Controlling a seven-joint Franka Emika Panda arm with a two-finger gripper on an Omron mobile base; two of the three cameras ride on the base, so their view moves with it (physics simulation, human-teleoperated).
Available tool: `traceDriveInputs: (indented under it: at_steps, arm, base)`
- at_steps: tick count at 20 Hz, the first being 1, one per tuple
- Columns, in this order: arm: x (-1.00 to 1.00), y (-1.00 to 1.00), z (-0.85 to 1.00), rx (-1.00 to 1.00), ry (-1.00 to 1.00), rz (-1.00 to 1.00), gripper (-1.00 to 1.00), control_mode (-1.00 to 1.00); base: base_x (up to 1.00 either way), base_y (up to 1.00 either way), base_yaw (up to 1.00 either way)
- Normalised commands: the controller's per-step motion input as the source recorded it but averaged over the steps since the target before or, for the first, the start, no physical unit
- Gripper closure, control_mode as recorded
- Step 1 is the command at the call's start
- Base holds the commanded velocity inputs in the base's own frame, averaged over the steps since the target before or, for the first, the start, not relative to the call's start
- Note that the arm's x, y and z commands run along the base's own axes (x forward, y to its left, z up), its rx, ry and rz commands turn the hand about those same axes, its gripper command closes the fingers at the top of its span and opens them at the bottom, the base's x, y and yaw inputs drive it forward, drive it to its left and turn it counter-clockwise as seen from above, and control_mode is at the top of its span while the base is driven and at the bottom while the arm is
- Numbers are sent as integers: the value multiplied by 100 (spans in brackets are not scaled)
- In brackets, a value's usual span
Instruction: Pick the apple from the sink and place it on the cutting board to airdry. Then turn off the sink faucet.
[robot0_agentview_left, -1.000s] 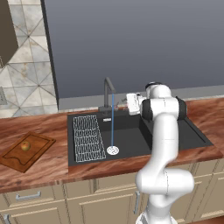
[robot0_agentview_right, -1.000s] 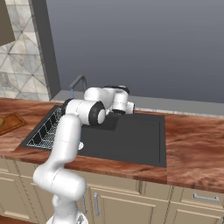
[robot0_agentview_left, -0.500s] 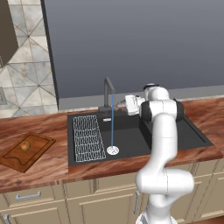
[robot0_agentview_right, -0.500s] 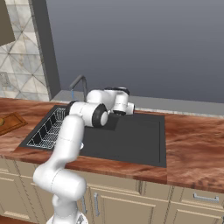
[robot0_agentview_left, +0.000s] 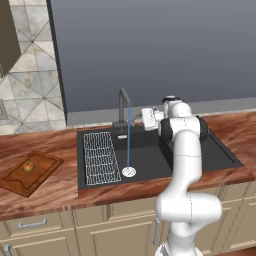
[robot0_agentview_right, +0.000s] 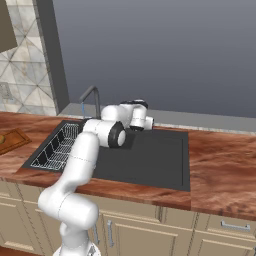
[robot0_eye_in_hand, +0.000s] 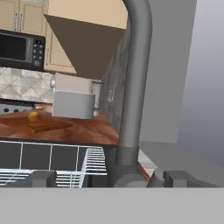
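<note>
Beside the base of the sink faucet (robot0_agentview_left: 123, 107), on its right in the left base view, the gripper (robot0_agentview_left: 138, 119) was held low over the far rim of the sink (robot0_agentview_left: 220, 150). In the hand view its two finger tips (robot0_eye_in_hand: 43, 178) were seen spread well apart, one on each side of the faucet's upright neck (robot0_eye_in_hand: 133, 87), with nothing clamped between them; whether they touched the neck could not be told. A thin blue stream of water (robot0_agentview_left: 128, 137) was seen falling from the spout onto the white round drain strainer (robot0_agentview_left: 129, 172) in the black basin. To the left of the stream, a white wire rack (robot0_agentview_left: 98, 156) was laid inside the sink. Well to the left of the sink, on the glossy wood countertop (robot0_agentview_left: 55, 187), the reddish-brown cutting board (robot0_agentview_left: 40, 176) was set, and the small orange-yellow apple (robot0_agentview_left: 29, 166) was resting on it near its middle. In the hand view the apple (robot0_eye_in_hand: 33, 116) and board (robot0_eye_in_hand: 48, 125) were seen far off, with a toaster (robot0_eye_in_hand: 73, 100) and a microwave (robot0_eye_in_hand: 19, 49) beyond them.
</note>
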Motion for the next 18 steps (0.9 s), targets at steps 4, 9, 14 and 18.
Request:
traceDriveInputs:
  at_steps: [4, 9, 14, 18]
  arm:
    - [20, 0, -7, 0, 1, 0, -100, -100]
    - [24, 1, -14, 0, 3, 0, -100, -100]
    - [30, 0, -11, 0, 4, 0, -100, -100]
    - [27, 4, -10, 0, 3, 0, -100, -100]
  base:
    - [0, 0, 0]
    - [0, 0, 0]
    - [0, 0, 0]
    - [0, 0, 0]
